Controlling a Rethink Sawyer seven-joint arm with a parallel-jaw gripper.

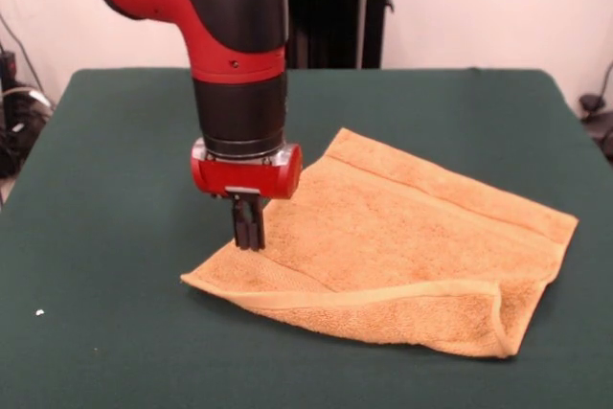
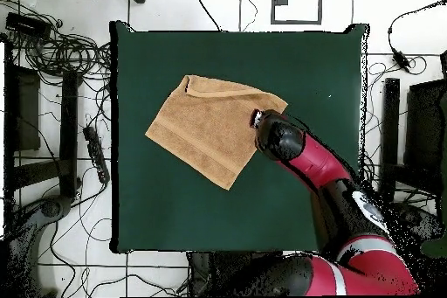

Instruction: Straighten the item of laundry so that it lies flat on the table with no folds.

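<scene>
Pressing down, hand closed on folded towel; no writing legible.

My own wrist hid my gripper from overhead, and covered part of the towel. My upper arm ran off the front view's top.

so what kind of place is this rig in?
Likely a robotics lab: a bare dark green felt-topped table on a tiled floor, loose black cables strewn around it, and one small golden-orange terry towel as the test piece.
</scene>
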